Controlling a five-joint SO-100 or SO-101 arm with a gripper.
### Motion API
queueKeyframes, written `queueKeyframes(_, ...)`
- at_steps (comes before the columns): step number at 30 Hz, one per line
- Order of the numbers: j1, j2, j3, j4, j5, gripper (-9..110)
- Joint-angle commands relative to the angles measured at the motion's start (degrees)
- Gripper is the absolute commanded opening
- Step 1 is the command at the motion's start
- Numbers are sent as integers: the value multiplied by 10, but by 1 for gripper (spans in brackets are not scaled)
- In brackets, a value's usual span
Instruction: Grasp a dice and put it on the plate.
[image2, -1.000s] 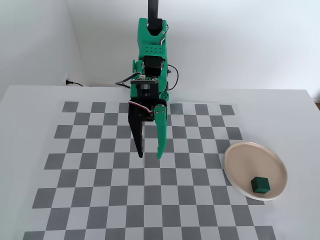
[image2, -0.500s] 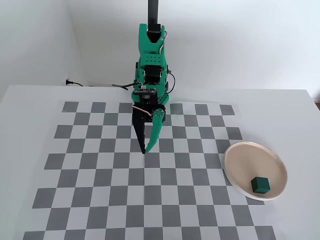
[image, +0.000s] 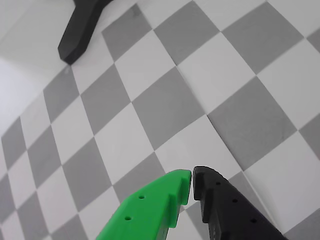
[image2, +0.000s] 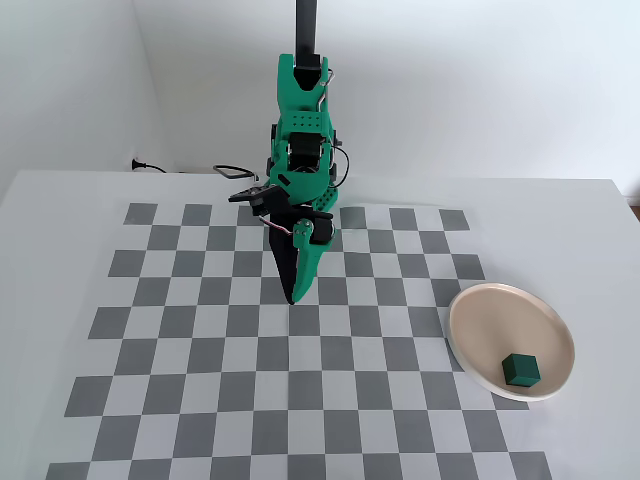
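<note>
The dark green dice (image2: 520, 369) rests inside the beige-pink plate (image2: 480, 312) at the right of the fixed view, toward the plate's front. My gripper (image2: 294, 300) hangs over the checkerboard's middle, far left of the plate, pointing down with its green and black fingers pressed together and nothing between them. In the wrist view the gripper (image: 192, 175) shows its green finger and black finger tip to tip above grey and white squares. Neither dice nor plate appears in the wrist view.
A grey-and-white checkerboard mat (image2: 200, 350) covers the white table. The green arm's base (image2: 300, 150) stands at the back centre, with a black cable (image2: 150, 166) running left along the wall. A black foot (image: 80, 30) shows at the wrist view's top left.
The fingers, spread apart a second ago, have closed together on nothing. The wrist has turned and the arm has moved down and back. The dice stays on the plate.
</note>
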Motion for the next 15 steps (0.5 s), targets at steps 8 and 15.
queueKeyframes(8,25,-4,18,13,152,-4)
queueKeyframes(15,39,80,36,69,352,-4)
